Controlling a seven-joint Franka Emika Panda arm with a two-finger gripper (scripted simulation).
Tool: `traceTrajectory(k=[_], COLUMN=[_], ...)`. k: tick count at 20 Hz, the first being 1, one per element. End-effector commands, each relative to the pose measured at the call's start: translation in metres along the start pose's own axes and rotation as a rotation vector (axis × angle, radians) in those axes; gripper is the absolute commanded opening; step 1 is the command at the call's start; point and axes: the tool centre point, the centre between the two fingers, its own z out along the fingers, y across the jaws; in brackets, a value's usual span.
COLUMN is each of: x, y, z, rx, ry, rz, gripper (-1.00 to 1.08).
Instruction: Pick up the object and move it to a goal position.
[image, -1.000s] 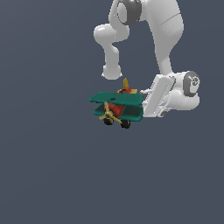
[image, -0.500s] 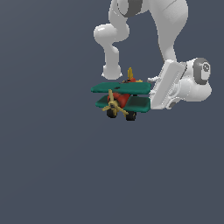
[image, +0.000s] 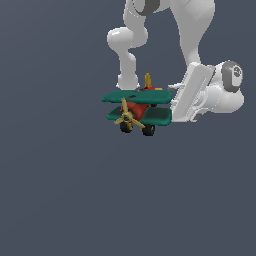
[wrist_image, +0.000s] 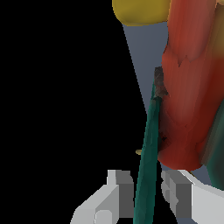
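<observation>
Biplane (image: 137, 107) and gripper (image: 172, 107) sit a little higher in the exterior view than half a second ago, and the arm's wrist (image: 225, 90) has stayed about where it was. The toy hangs in the air against the plain grey background, level, with its yellow propeller (image: 127, 119) facing the exterior view's lower left and its black wheels (image: 148, 131) underneath. Both teal wings lie nearly flat.

The gripper comes in from the exterior view's right and is clamped on the wing ends. In the wrist view, the two grey fingers (wrist_image: 119, 192) stand on either side of one thin teal wing edge (wrist_image: 148, 166), pressed against it, with the red body (wrist_image: 192, 87) just beyond and a yellow part (wrist_image: 140, 11) further off.
</observation>
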Motion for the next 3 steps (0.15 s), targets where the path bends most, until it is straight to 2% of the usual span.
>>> traceTrajectory(k=[1,3], x=[-0.0042,-0.0049], y=[-0.0092,-0.0110], z=[0.0072,0.0086], rx=[0.001,0.001], ry=[0.002,0.002], rz=[0.004,0.004], gripper=[-1.00,-1.00])
